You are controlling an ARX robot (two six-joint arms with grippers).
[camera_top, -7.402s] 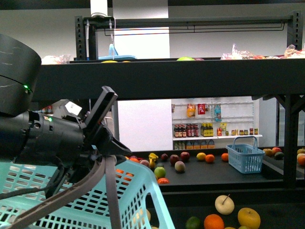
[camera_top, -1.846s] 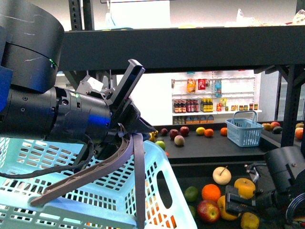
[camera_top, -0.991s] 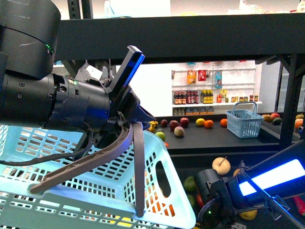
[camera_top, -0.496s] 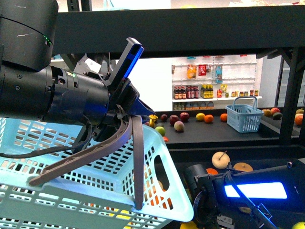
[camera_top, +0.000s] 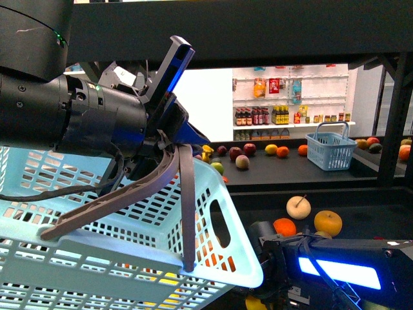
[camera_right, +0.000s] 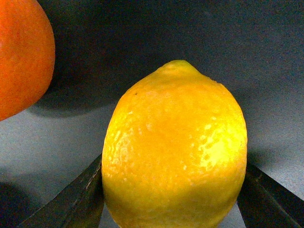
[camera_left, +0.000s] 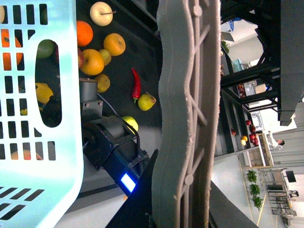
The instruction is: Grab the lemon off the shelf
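- Lemon: sitting on a dark lower deck of the shelf, filling most of the right wrist view.
- Right gripper: reaching low under the shelf and straddling the lemon. One dark finger is showing at each flank of the fruit, and their edges are meeting its outline. Whether they are pressing on it cannot be told.
- Orange: lying on the same deck, near the lemon but not touching it.
- Right arm: stretching across the bottom of the front view with a blue strip glowing along it.
- Left gripper: hanging high in the front view, its two ribbed fingers showing against the light blue basket. Whether they are clamping the basket cannot be told.
- Loose fruit on the lower deck: a pale round fruit with a stem and a yellow-orange round fruit are lying beyond the right arm.
- Small blue basket: standing on the far deck among scattered fruit.
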